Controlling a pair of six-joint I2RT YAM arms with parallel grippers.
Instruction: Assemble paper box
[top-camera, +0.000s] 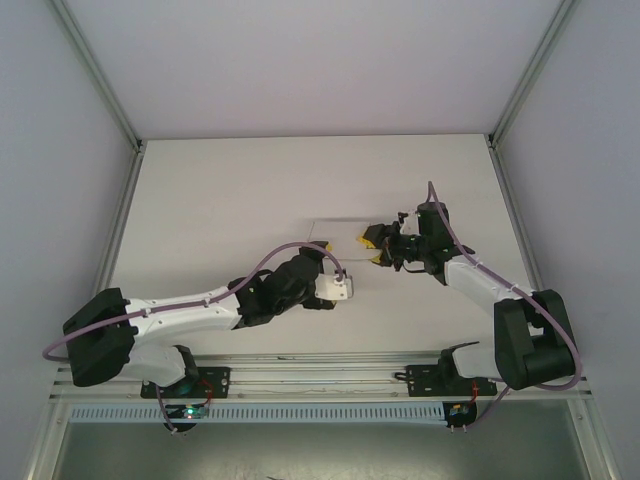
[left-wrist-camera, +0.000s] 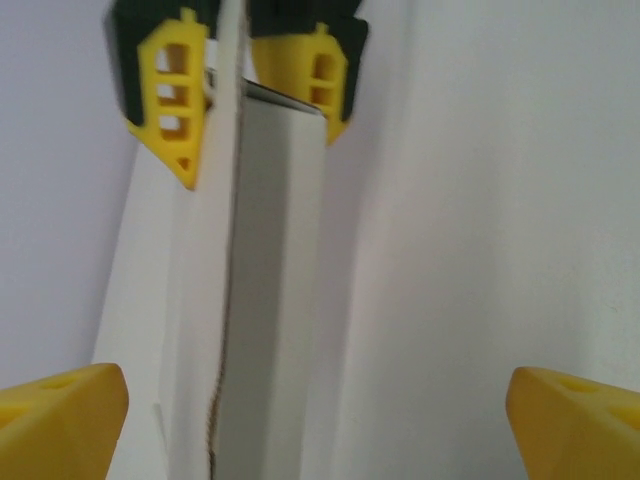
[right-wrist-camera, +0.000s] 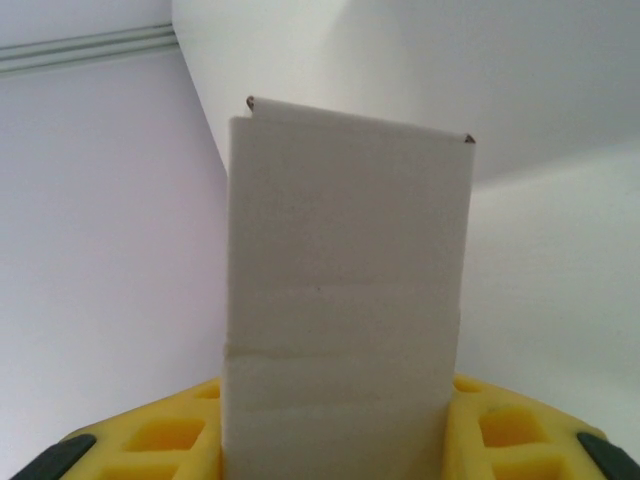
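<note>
Progress check: I'd call this early-to-middle. The paper box (right-wrist-camera: 345, 280) isn't a finished box yet. It looks like a folded, creased piece of white card held up off the table (top-camera: 220, 200), and I can't see any end flaps tucked in. Whether it's been popped open into a sleeve or is flat is hard to tell (the left wrist view shows one grey face beside a white one, so maybe partly opened). Squaring it up and closing the ends looks like what's left.

In the top view it sits near the middle of the table, with the right arm reaching in from about 4 o'clock and the left from about 8 o'clock.

The right pincer (top-camera: 376, 248) is clamped on one end of the card, a yellow finger pressed on each side of it.

The left pincer (left-wrist-camera: 318, 415) is spread wide, its yellow tips well apart. The card runs between them toward 12 o'clock in its own camera, and neither tip touches it. So it's grasping nothing.
</note>
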